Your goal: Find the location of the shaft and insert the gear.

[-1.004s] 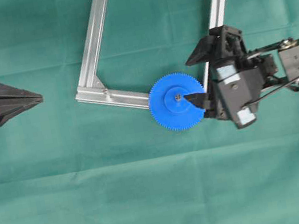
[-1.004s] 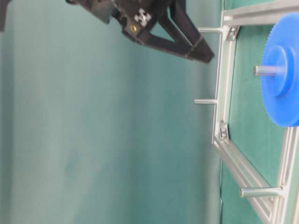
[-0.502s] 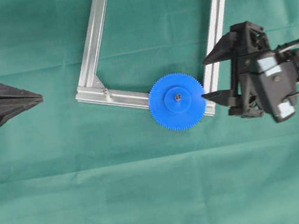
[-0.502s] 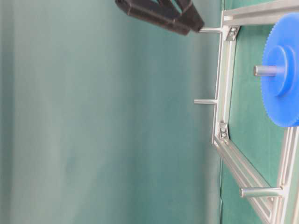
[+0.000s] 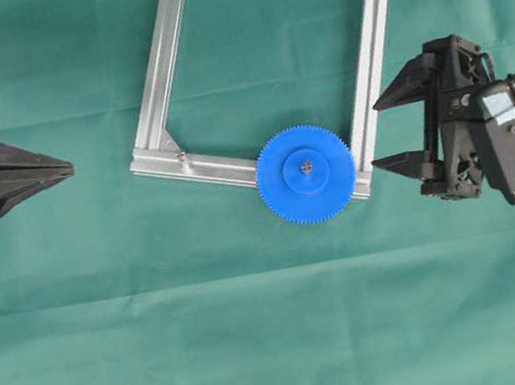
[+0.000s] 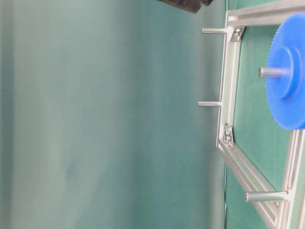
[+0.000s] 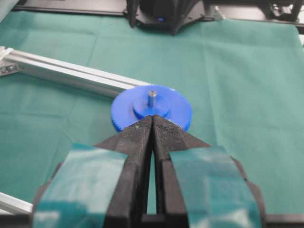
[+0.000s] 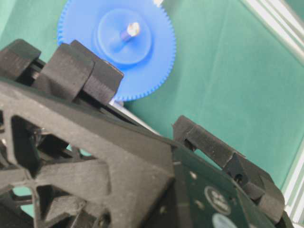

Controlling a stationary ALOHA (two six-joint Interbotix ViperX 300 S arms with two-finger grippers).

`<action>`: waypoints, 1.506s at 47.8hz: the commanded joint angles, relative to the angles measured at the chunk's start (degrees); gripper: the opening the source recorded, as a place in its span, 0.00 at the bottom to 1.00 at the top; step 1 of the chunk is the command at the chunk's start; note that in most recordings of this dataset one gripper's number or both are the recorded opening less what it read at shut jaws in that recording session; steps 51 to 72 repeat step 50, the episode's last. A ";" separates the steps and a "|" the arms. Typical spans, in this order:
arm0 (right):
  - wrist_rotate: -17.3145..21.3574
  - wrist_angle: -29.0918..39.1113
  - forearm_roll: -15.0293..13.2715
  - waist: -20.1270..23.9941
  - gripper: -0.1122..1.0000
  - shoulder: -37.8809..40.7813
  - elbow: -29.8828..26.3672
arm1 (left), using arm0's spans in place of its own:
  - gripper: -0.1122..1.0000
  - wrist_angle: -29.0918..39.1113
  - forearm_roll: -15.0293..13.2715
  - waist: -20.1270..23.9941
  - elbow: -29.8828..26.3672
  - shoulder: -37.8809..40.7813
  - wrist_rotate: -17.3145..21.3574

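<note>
The blue gear (image 5: 305, 173) lies flat on the lower right corner of the aluminium frame (image 5: 163, 69), with the grey shaft (image 5: 305, 167) poking up through its hub. From table level, the shaft (image 6: 269, 72) sticks out of the gear (image 6: 290, 95). My right gripper (image 5: 377, 134) hangs open and empty to the right of the gear, clear of it. The right wrist view shows the gear (image 8: 142, 61) and shaft (image 8: 129, 31) beyond its spread fingers (image 8: 76, 71). My left gripper (image 5: 67, 167) rests shut at the far left, its tip (image 7: 152, 119) pointing towards the gear (image 7: 166, 107).
Other bare pins (image 6: 210, 103) (image 6: 265, 196) (image 6: 213, 30) stand up from the frame rails. Green cloth (image 5: 262, 331) covers the table. A piece of the right gripper (image 6: 187, 4) shows at the top edge of the table-level view.
My right gripper has drawn back to the right, off the gear and away from the frame, staying open. The gear stays on the shaft. The left arm has not moved.
</note>
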 commanded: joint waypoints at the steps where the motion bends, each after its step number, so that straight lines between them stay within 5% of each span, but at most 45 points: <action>1: 0.09 -0.44 0.09 0.18 0.84 -1.23 -0.18 | 0.11 -0.26 -0.09 0.09 -0.88 0.44 -0.09; 72: 0.09 -2.37 0.09 0.53 0.84 -3.34 3.43 | 0.11 -0.26 -0.09 0.09 -0.79 0.53 -0.09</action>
